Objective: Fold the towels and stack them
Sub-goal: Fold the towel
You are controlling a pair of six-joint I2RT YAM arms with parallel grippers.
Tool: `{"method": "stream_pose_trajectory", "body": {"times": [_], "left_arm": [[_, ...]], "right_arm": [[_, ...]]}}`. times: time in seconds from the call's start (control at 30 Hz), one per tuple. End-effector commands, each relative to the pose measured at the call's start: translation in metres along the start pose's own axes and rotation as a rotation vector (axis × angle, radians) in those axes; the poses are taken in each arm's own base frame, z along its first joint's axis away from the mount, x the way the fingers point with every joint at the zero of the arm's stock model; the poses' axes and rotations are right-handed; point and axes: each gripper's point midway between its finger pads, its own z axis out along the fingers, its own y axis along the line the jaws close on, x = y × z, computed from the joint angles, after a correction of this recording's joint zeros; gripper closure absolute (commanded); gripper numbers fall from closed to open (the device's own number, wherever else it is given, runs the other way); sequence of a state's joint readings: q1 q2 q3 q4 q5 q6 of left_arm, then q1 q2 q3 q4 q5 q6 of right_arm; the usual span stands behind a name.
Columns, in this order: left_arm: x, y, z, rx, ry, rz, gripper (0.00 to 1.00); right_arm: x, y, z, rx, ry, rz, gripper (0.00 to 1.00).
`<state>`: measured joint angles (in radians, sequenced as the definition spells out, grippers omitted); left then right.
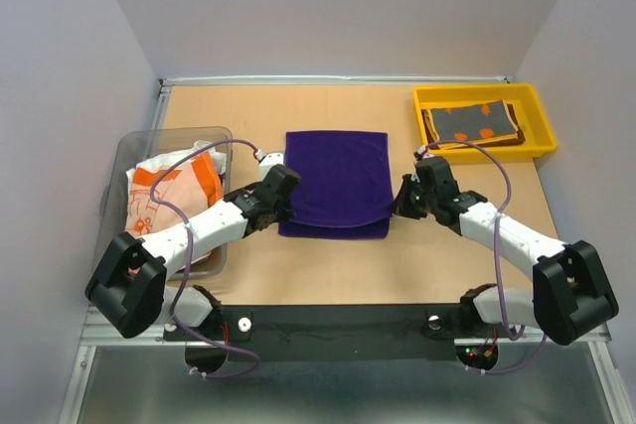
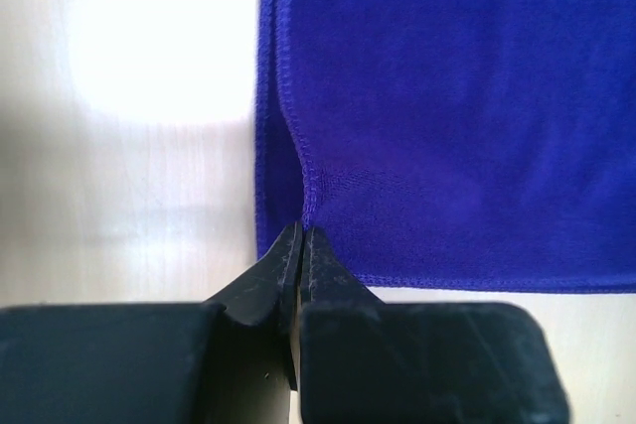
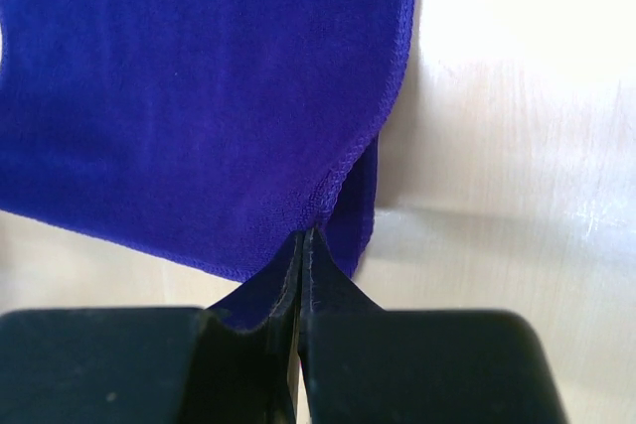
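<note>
Bare table (image 1: 338,260) near purple towel (image 1: 336,181); bin (image 1: 139,161) blocks far left, yellow tray (image 1: 537,131) back right.

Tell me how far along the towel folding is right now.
Done: folded towels already lie in the yellow tray. In hand: left gripper and right gripper each pinch the purple towel, partly folded. Left: orange-and-white towels wait in the clear bin.

- Left arm (image 1: 189,235): white link shells, black joint housings, a purple cable looping along it.
- Right arm (image 1: 507,235): the same white, black and purple.
- Jaws: matte black, tapering.
</note>
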<state>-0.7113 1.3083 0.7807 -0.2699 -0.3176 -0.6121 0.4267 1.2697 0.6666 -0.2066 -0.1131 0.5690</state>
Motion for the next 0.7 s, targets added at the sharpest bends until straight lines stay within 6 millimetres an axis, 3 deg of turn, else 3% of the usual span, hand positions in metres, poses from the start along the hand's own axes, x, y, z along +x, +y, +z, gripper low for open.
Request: {"method": "stream_pose_trajectory", "body": {"times": [0.0,0.33,0.67], "left_arm": [[-0.003,0.016,-0.008,-0.048,-0.007,0.024,1.00],[0.039,0.031,0.009,-0.062,0.081,0.028,1.00],[0.070,0.040,0.033,-0.093,0.146,0.021,1.00]], "right_arm": [[0.001,0.011,-0.013,-0.038,0.018,-0.001,0.99],[0.046,-0.006,-0.009,-0.017,0.130,0.038,0.99],[0.067,-0.019,0.002,0.010,0.178,0.041,0.99]]}}
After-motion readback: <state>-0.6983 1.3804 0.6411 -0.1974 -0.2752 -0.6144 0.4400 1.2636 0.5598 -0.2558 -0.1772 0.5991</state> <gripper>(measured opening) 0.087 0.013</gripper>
